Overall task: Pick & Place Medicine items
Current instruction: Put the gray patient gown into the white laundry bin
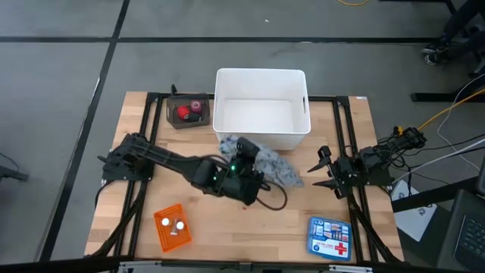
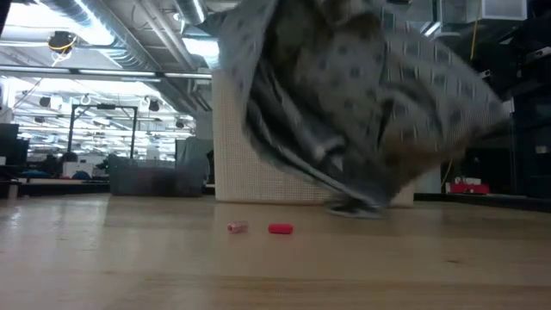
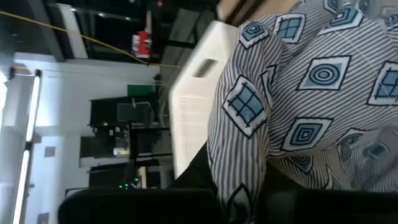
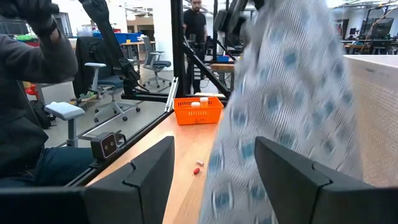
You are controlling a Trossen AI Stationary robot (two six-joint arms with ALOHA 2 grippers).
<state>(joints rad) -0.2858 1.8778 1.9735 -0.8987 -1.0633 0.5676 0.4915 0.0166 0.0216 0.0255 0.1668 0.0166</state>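
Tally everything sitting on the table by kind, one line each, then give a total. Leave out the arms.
Bins, trays and baskets: 3: white bin, orange basket, dark tray
Cloths: 1: grey patterned cloth, held up by the left gripper
First-aid boxes: 1: blue box
Loose small pieces: 2: pink piece, red piece
Total: 7

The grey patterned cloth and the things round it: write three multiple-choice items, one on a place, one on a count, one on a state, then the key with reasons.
1. Where is the grey patterned cloth?
A. in the white bin
B. held up by the left pincer, in front of the white bin
C. in the orange basket

2. How many small white pieces lie in the orange basket?
A. two
B. none
C. five

3. The right pincer is:
A. shut on the cloth
B. open, holding nothing
C. inside the bin

Key: 1 B, the low view shows the cloth hanging clear of the table; 2 A, the high view shows two; 3 B, its fingers stand apart at the table's right.
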